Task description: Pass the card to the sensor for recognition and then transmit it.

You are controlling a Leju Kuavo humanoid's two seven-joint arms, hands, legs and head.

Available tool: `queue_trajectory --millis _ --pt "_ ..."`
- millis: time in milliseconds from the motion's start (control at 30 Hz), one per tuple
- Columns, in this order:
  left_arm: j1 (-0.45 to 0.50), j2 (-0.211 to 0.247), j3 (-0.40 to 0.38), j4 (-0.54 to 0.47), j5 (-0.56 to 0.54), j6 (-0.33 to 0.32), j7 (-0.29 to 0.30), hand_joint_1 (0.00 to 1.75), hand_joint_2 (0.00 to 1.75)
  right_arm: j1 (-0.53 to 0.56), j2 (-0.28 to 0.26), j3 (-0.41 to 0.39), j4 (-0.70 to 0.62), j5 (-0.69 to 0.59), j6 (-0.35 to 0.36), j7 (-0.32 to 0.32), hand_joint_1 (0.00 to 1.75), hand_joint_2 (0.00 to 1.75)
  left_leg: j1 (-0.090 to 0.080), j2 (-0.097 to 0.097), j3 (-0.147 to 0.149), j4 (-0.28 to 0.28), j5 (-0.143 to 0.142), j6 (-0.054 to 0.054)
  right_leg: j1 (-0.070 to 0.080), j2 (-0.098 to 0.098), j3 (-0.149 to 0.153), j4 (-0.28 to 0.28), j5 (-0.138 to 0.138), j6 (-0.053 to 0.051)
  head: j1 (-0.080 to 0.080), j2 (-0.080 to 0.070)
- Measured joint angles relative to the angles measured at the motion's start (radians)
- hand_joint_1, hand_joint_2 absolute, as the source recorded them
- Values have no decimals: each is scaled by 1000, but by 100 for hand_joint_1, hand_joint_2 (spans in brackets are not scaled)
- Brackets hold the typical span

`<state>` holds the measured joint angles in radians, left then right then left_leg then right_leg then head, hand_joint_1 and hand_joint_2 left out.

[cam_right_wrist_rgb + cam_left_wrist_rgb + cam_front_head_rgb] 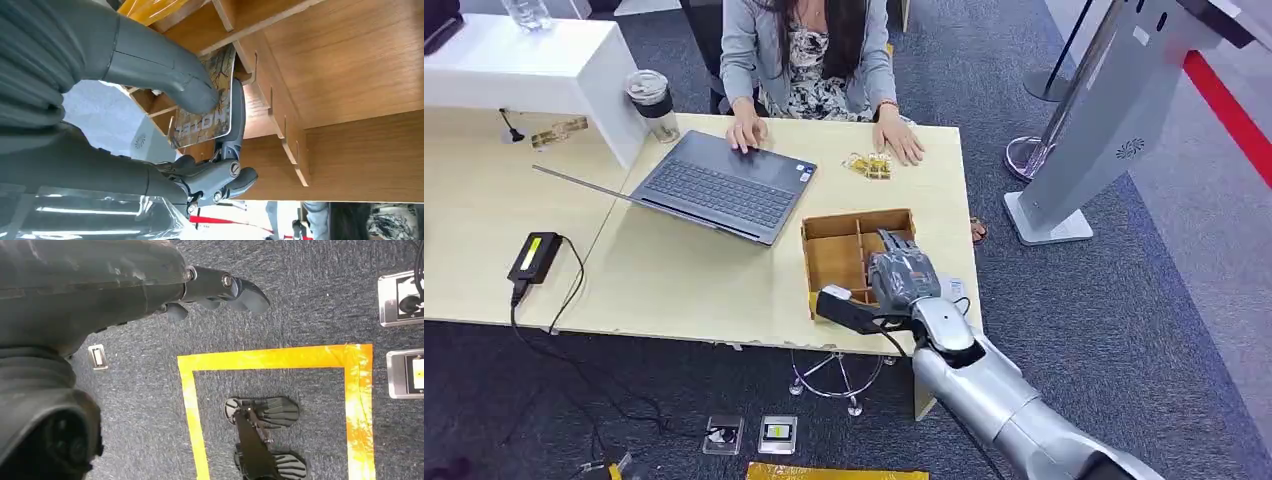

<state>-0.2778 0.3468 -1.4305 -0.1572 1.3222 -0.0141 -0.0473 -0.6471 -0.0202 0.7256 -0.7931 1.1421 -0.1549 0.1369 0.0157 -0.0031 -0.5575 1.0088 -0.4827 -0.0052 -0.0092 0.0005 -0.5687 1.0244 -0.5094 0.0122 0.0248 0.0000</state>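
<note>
Silver right robot hand (pixel 902 276) reaches into the wooden box (pixel 836 262), pinching a card (pixel 207 107); left robot hand (pixel 220 290) hangs half-curled, holding nothing.

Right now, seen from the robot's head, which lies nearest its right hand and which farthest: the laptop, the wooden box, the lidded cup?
1. Wooden box: right under the right hand, at the table's near right corner.
2. Laptop: farther left, in front of the person.
3. Lidded cup: farthest, at the far left beside the white shelf.

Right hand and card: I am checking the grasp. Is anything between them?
Nothing. In the right wrist view the right hand pinches the card directly, thumb on its face, inside the wooden box.
</note>
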Motion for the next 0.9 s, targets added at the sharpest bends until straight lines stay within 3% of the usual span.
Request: queue_trajectory --millis 533,900 --pt "0 0 0 0 0 2 -1 0 0 -2 -8 -9 -7 -25 -24 -17 175 175 0 0 0 0 0 0 0 0 0 0 0 0 0 0" --pt "-5 -1 -1 0 -18 3 -2 0 0 -83 -11 -50 -185 -56 -8 -50 175 175 0 1 0 0 1 -1 0 1 0 1 0 0 0 0"
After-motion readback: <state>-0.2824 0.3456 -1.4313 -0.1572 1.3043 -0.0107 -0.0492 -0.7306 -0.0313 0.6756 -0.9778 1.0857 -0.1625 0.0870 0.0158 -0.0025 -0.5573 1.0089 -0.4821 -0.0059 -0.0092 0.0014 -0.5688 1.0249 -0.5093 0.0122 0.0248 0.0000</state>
